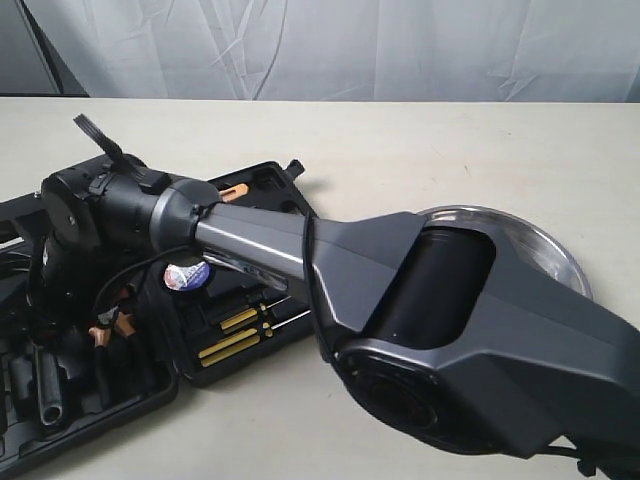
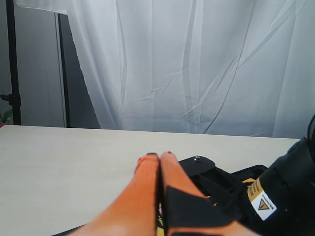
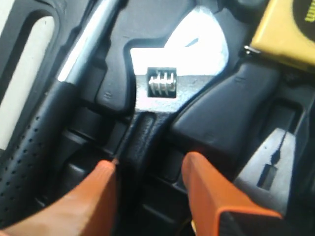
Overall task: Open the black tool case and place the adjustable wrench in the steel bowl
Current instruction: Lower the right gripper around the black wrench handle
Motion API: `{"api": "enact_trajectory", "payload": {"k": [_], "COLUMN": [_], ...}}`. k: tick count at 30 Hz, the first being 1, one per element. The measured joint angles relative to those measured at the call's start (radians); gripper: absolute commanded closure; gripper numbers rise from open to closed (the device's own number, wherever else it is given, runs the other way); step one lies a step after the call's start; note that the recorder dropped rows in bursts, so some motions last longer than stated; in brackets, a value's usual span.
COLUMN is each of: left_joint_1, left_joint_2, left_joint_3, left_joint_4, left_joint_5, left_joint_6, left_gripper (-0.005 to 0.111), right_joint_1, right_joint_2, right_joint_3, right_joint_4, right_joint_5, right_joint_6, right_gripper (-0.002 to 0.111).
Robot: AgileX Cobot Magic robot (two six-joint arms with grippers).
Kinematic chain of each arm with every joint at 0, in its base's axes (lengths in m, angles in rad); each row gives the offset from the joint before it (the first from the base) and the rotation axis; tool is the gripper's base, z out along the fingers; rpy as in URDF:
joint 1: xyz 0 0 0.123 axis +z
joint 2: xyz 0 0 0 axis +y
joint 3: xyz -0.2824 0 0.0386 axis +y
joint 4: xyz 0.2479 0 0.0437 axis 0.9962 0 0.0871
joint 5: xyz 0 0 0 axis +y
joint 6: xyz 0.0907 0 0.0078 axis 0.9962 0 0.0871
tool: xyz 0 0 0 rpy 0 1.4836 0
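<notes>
The black tool case (image 1: 120, 405) lies open on the left of the table, with my right arm reaching across it from the lower right. In the right wrist view the adjustable wrench (image 3: 174, 78) rests in its recess, its silver head away from me. Its black handle (image 3: 140, 140) runs between my fingers. My right gripper (image 3: 147, 169) is open astride that handle, with one finger (image 3: 101, 196) against its side and the other apart. The steel bowl (image 1: 550, 245) shows behind my right arm. My left gripper (image 2: 160, 156) is shut on nothing, above the table.
A long black ribbed-handled tool (image 3: 42, 132) with a steel shaft lies beside the wrench. A yellow tape measure (image 3: 290, 29) sits on the wrench's other side. Orange-handled pliers (image 1: 110, 325) and yellow-marked bits (image 1: 230, 340) fill other recesses. A white curtain (image 2: 197, 64) backs the table.
</notes>
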Motion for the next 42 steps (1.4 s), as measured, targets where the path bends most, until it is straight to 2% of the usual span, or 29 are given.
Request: {"api": "enact_trajectory", "payload": {"k": [5,22,36,42], "left_joint_1": [0.0,0.0,0.0,0.0], "left_joint_2": [0.0,0.0,0.0,0.0], "left_joint_3": [0.0,0.0,0.0,0.0], "left_joint_4": [0.0,0.0,0.0,0.0], "left_joint_5": [0.0,0.0,0.0,0.0], "left_joint_6": [0.0,0.0,0.0,0.0], "left_gripper": [0.107,0.107,0.107,0.107], "right_joint_1": [0.007,0.033,-0.062,-0.066], "right_joint_2": [0.002,0.011,0.011,0.041], "right_joint_3": [0.0,-0.009,-0.021,-0.131], "right_joint_4": [0.0,-0.1,-0.078,-0.063], "right_joint_5": [0.003,-0.009,0.085,0.151], "right_joint_6": [0.008,0.08,0.092,0.09], "right_gripper": [0.07,0.07,0.07,0.07]}}
